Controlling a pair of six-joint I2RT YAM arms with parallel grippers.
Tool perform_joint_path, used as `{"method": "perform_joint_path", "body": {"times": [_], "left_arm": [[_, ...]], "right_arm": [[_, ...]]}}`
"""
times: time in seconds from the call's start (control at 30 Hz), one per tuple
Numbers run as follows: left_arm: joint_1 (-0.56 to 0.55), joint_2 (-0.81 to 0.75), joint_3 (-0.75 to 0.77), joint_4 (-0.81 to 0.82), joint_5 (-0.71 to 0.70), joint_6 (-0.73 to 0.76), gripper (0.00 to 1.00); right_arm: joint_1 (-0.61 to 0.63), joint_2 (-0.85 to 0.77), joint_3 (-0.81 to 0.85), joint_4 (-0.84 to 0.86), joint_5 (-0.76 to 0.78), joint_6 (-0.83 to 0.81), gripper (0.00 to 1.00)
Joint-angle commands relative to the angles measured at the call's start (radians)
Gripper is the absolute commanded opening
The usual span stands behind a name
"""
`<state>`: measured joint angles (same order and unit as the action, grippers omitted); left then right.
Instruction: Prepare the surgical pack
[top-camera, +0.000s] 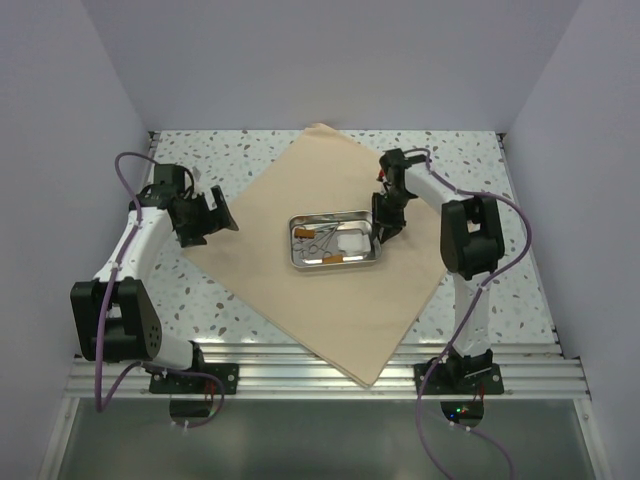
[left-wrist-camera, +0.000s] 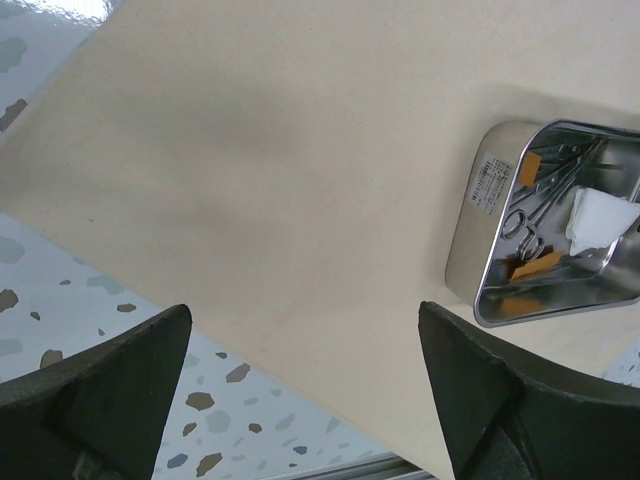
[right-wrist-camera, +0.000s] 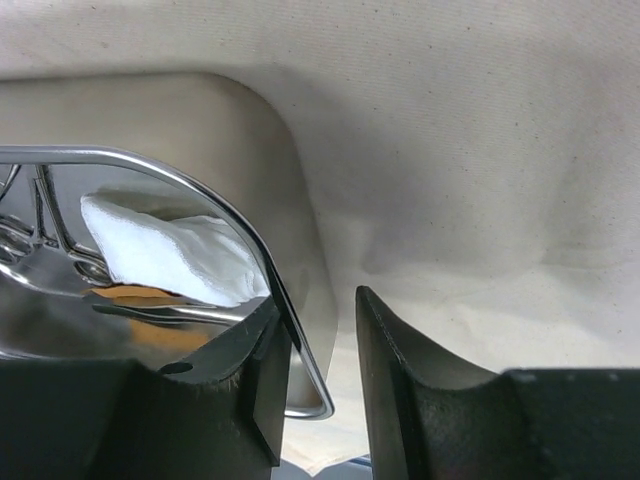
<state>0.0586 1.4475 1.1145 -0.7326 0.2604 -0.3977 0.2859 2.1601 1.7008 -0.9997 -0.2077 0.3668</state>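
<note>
Steel gleams at the centre of the scene: the small tray (left-wrist-camera: 470, 240) sits flat near the middle of the tan cloth (top-camera: 270, 200), which lies spread as a diamond on the speckled table (top-camera: 230, 300). Inside the tray lie thin metal instruments (left-wrist-camera: 535, 200), brown strips (left-wrist-camera: 540, 265) and a folded white gauze pad (right-wrist-camera: 170, 255).

At the tray's right-hand rim, the right gripper (right-wrist-camera: 318, 305) straddles the edge. One finger is inside against the wall and the other outside over the cloth, with daylight showing between the outer finger and the rim. The jaws look parted rather than clamped on the metal.

Well to the left of the tray, over the cloth's left edge, the left gripper (top-camera: 215, 215) hovers spread wide and holds nothing.

The tray appears placed, and wrapping the cloth around it is not yet begun. The risk sits at that right rim. If the arm lifts or swings away before the inner finger is clear of the wall, it could hook the lip, tip or drag the tray and spill the instruments. The cloth just right of the tray is already puckered, and a dragged tray would bunch it further and spoil a clean fold.
</note>
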Motion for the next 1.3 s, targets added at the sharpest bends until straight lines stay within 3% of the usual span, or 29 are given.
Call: {"method": "perform_joint_path", "body": {"times": [0.0, 0.07, 0.17, 0.27, 0.3, 0.33, 0.47, 0.6, 0.87, 1.27], "left_arm": [[0.006, 0.005, 0.013, 0.03, 0.016, 0.036, 1.0], [0.004, 0.008, 0.021, 0.029, 0.014, 0.039, 1.0], [0.003, 0.016, 0.037, 0.022, 0.007, 0.045, 1.0], [0.004, 0.024, 0.044, 0.015, 0.002, 0.046, 1.0], [0.004, 0.024, 0.044, 0.013, -0.001, 0.046, 1.0], [0.006, 0.025, 0.042, 0.013, -0.001, 0.046, 1.0], [0.006, 0.024, 0.041, 0.01, -0.022, 0.053, 1.0], [0.004, 0.025, 0.033, 0.007, -0.02, 0.059, 1.0], [0.004, -0.025, 0.015, -0.014, 0.005, 0.04, 0.95], [0.003, -0.056, -0.032, -0.027, -0.003, 0.036, 0.92]], "right_arm": [[-0.007, 0.004, 0.049, -0.043, 0.041, -0.012, 0.35], [-0.007, 0.0, 0.048, -0.039, 0.042, -0.008, 0.38], [-0.007, -0.016, 0.054, -0.048, 0.066, -0.002, 0.57], [-0.01, -0.043, 0.083, -0.077, 0.12, -0.018, 0.79], [-0.01, -0.051, 0.092, -0.086, 0.132, -0.034, 0.93], [-0.01, -0.069, 0.111, -0.094, 0.145, -0.045, 0.99], [-0.008, -0.137, 0.129, -0.158, 0.191, -0.112, 0.99], [-0.008, -0.236, 0.036, -0.119, 0.145, -0.173, 0.99], [-0.007, -0.232, -0.036, -0.018, 0.042, -0.149, 0.99], [0.007, -0.074, 0.007, 0.038, 0.01, -0.157, 0.77]]}}
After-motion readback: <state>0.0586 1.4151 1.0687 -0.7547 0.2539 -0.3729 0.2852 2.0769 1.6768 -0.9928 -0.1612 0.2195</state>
